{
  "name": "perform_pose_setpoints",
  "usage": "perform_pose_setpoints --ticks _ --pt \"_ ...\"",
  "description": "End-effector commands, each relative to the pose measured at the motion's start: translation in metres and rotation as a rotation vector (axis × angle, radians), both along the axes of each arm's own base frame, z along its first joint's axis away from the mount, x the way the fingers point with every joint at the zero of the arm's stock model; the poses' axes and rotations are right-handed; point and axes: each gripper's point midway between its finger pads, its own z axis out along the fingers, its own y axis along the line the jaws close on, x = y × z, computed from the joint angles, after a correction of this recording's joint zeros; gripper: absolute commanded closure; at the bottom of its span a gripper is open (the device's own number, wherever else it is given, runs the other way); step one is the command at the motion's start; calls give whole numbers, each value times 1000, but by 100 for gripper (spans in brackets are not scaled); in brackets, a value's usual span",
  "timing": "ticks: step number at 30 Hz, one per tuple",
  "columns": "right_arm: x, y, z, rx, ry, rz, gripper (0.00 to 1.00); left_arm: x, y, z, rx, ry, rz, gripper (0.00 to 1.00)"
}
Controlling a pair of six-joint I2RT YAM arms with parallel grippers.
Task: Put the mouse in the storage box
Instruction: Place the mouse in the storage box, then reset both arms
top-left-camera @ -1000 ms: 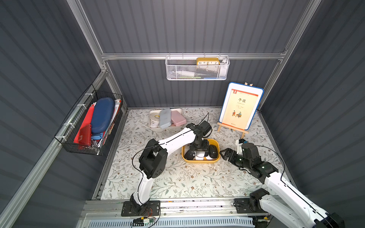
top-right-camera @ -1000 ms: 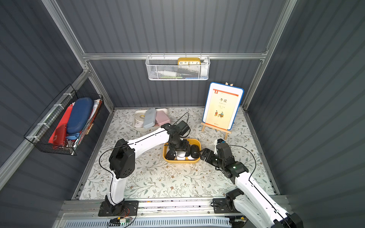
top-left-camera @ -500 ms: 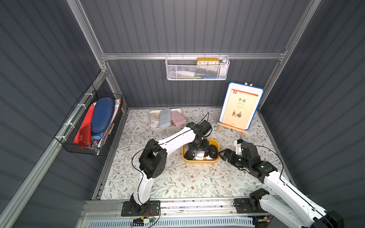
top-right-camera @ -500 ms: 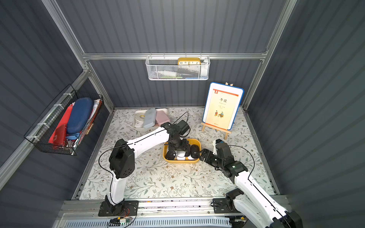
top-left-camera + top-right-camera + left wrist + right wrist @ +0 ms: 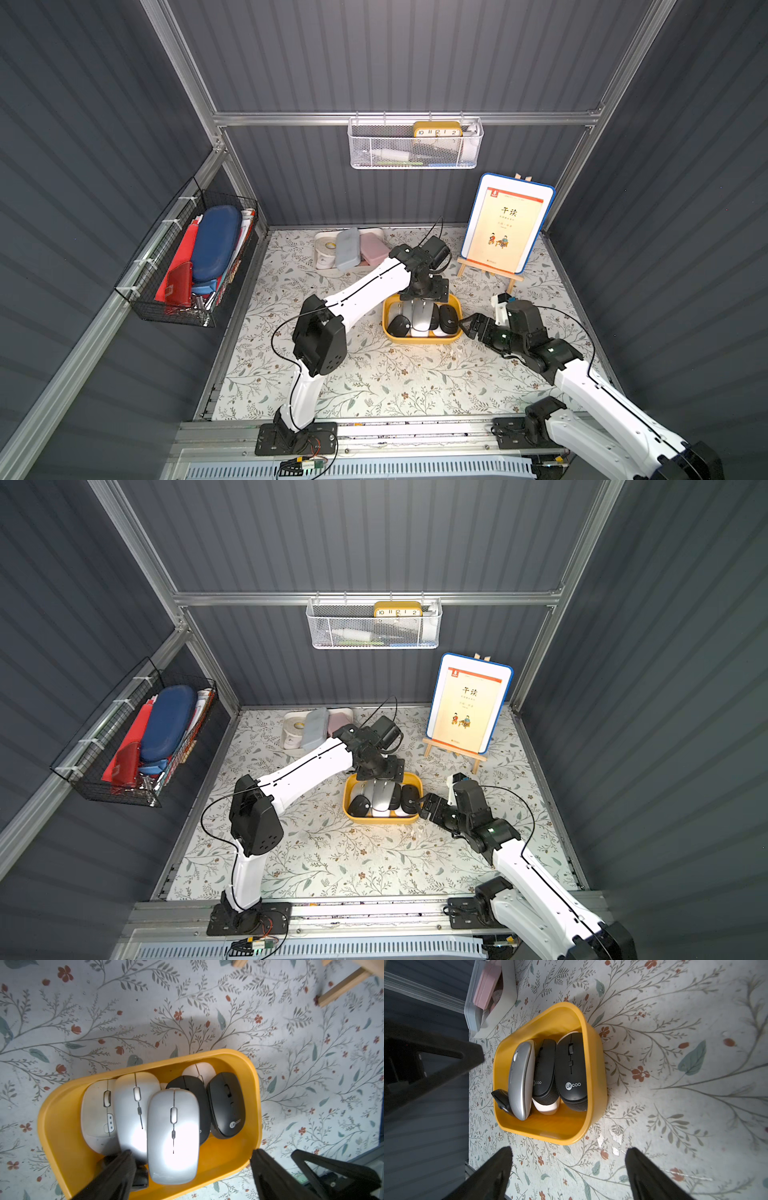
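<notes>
In the middle of the mat (image 5: pixel 374 374): storage box (image 5: pixel 419 338), yellow and shallow, stands upright with several mice packed inside
Silver mouse (image 5: pixel 172 1136): inside the storage box, lies buttons up on top of the rest, overlaps a second silver one and a black one; shows in a top view as well (image 5: pixel 384 793)
Other mice: black mouse (image 5: pixel 571 1070) with a white logo along the wall on the right arm's side, white mouse (image 5: pixel 97 1113) along the opposite side
Left gripper (image 5: pixel 191 1152): hangs over the back edge of the storage box, jaws spread wide, holds nothing; one finger (image 5: pixel 116 1172) just beside the silver mouse, contact not clear, the other out past the rim
Right gripper (image 5: pixel 569 1149): jaws wide apart and empty, low over the mat, just beside the storage box
Behind the storage box: white tray (image 5: pixel 322 266) with cases and a tape roll, book (image 5: pixel 505 224) upright on a wooden easel (image 5: pixel 490 272)
On the walls: white mesh basket (image 5: pixel 415 149) at the back, black wire basket (image 5: pixel 187 270) on the side
</notes>
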Motion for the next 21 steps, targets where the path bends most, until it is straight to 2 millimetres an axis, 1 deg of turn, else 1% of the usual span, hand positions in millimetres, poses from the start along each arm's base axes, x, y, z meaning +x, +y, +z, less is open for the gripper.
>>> perform_pose_setpoints --ticks 1,2,4,5,6,8,9,11,13,14,15,16,17,19,21 --pt "5 -5 15 -19 -35 -22 9 4 12 9 50 -23 31 7" --pt "7 -9 19 -39 -51 -38 9 6 12 18 37 -39 38 6" --pt "10 -14 29 -73 -72 -47 9 11 17 40 33 -92 59 1" --pt "12 -17 36 -97 -89 -51 8 14 20 53 35 -126 61 1" --pt "16 -23 42 -132 -107 -64 1 18 24 66 38 -169 54 1" --pt "23 -33 58 -197 -154 -90 1 22 26 88 39 -237 6 1" --pt "25 -39 64 -233 -169 -106 1 26 29 95 47 -269 19 1" --pt "33 -44 84 -251 -230 -140 1 29 38 100 78 -301 33 1" --pt "42 -43 106 -222 -306 -165 1 37 56 108 141 -361 107 1" --pt "46 -42 117 -209 -340 -174 1 39 65 118 154 -392 161 1" --pt "49 -42 127 -191 -378 -185 1 39 73 130 131 -406 231 1" --pt "52 -43 134 -181 -406 -202 1 41 85 143 134 -448 281 1" --pt "56 -46 141 -186 -437 -227 1 43 102 160 141 -516 350 1" --pt "63 -54 152 -230 -482 -261 1 45 128 187 121 -636 438 1" --pt "68 -57 160 -300 -486 -250 1 45 151 210 90 -730 476 1"
